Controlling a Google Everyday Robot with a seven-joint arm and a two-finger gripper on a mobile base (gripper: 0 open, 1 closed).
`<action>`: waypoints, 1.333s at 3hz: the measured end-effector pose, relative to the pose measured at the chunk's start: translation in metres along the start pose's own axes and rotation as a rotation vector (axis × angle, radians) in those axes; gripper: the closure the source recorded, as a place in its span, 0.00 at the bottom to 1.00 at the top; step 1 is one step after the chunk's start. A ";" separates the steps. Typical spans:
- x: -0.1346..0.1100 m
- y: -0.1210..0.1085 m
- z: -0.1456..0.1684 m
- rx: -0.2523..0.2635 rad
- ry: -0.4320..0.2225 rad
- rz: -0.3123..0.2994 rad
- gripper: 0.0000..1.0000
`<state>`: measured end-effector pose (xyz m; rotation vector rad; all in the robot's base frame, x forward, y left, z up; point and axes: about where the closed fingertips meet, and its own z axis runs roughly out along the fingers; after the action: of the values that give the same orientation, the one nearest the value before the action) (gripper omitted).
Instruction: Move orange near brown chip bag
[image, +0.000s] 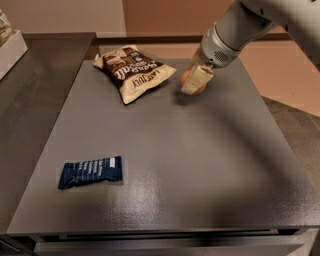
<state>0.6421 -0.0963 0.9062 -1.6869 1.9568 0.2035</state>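
The brown chip bag (134, 72) lies crinkled at the far left-centre of the grey table, dark brown on top with a cream lower part. The orange (188, 79) is just right of the bag, mostly covered by a cream-coloured finger (196, 80). My gripper (193, 81) comes in from the upper right and is shut on the orange, holding it low over the table, a short gap from the bag's right edge.
A flat dark blue bar wrapper (91, 171) lies at the front left of the grey table (165, 165). A white box (10, 47) stands on the dark counter at far left. The floor drops away to the right of the table.
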 end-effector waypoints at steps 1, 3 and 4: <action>-0.004 -0.013 0.017 -0.001 -0.014 0.017 1.00; -0.004 -0.025 0.048 -0.025 -0.015 0.051 0.83; -0.002 -0.027 0.057 -0.035 -0.015 0.061 0.60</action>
<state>0.6846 -0.0744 0.8648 -1.6442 2.0059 0.2744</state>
